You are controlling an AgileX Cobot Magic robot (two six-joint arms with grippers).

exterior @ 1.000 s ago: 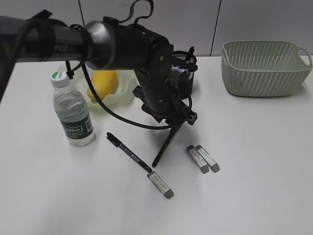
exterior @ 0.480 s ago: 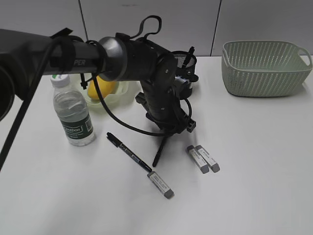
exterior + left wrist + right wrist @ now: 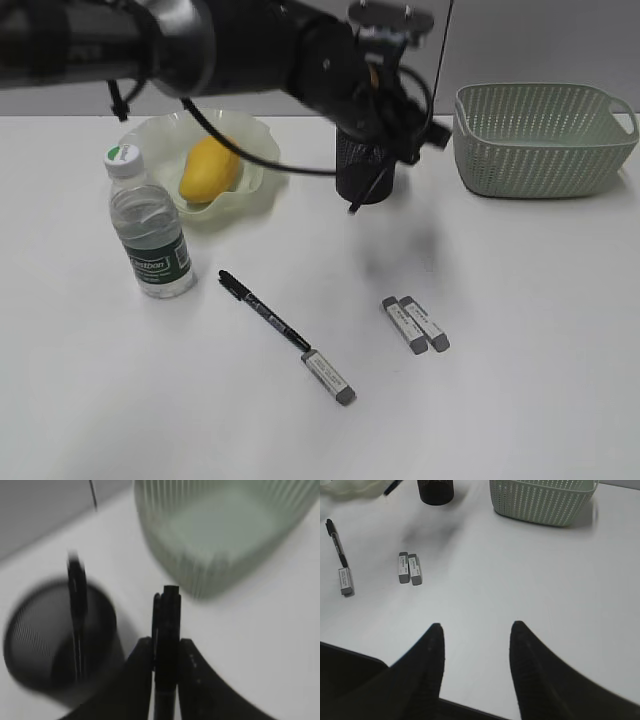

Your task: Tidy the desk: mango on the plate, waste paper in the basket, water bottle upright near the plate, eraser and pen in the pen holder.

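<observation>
My left gripper [image 3: 398,128] is shut on a black pen [image 3: 372,185] and holds it tilted in the air, just right of the black mesh pen holder [image 3: 362,165]. In the left wrist view the pen [image 3: 167,620] sits between the fingers [image 3: 142,660], with the pen holder [image 3: 50,645] to the left and another pen [image 3: 77,600] inside it. A second pen [image 3: 262,310] and three erasers [image 3: 328,377] [image 3: 404,325] [image 3: 430,323] lie on the desk [image 3: 520,350]. The mango [image 3: 208,168] lies on the plate [image 3: 165,130]. The water bottle [image 3: 148,225] stands upright. My right gripper [image 3: 477,627] is open and empty above the desk. The waste paper is out of view.
The pale-green basket [image 3: 540,135] stands at the back right, close to the pen holder; it also shows in the left wrist view [image 3: 220,530] and the right wrist view [image 3: 542,497]. The left arm [image 3: 200,40] spans the back left above the plate.
My left gripper has risen from near the desk's middle and moved back and right with the pen, which now hangs beside the pen holder. The plate and mango are uncovered.
</observation>
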